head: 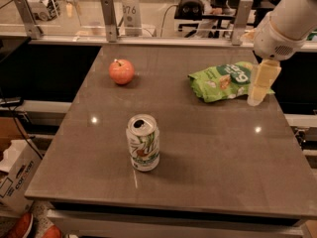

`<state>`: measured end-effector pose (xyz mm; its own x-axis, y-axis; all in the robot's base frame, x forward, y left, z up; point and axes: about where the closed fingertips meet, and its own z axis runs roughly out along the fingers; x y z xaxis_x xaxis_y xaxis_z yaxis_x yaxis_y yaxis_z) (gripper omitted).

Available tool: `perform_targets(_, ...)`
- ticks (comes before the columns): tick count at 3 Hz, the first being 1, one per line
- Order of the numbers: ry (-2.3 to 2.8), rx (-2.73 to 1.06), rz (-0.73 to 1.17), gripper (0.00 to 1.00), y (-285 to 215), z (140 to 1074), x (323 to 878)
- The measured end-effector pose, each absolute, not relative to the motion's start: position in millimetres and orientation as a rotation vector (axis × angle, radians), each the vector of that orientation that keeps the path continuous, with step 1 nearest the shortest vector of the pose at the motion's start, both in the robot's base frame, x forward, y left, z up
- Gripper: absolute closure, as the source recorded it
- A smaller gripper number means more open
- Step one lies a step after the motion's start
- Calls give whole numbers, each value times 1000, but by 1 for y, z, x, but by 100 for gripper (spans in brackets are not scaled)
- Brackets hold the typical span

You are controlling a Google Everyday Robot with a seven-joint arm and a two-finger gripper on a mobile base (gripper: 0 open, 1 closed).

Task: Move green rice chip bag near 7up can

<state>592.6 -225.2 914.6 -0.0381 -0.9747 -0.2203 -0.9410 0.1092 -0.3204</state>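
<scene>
The green rice chip bag (223,81) lies flat at the table's far right, light green with a dark round logo and white lettering. The 7up can (143,143) stands upright near the front middle of the table, white and green with a silver top. My gripper (258,89) hangs from the white arm at the upper right. Its pale yellow fingers (262,81) point down over the bag's right end, covering that edge. I cannot tell whether it touches the bag.
A red-orange apple (122,71) sits at the far left of the brown table (198,148). A rail with metal posts (109,19) runs behind the table. A cardboard box (15,175) stands on the floor at the left.
</scene>
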Motion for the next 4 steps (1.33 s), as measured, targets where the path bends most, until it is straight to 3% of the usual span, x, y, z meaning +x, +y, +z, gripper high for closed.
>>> perform_targets(4,2057,-2029,48,0,-204,836,655)
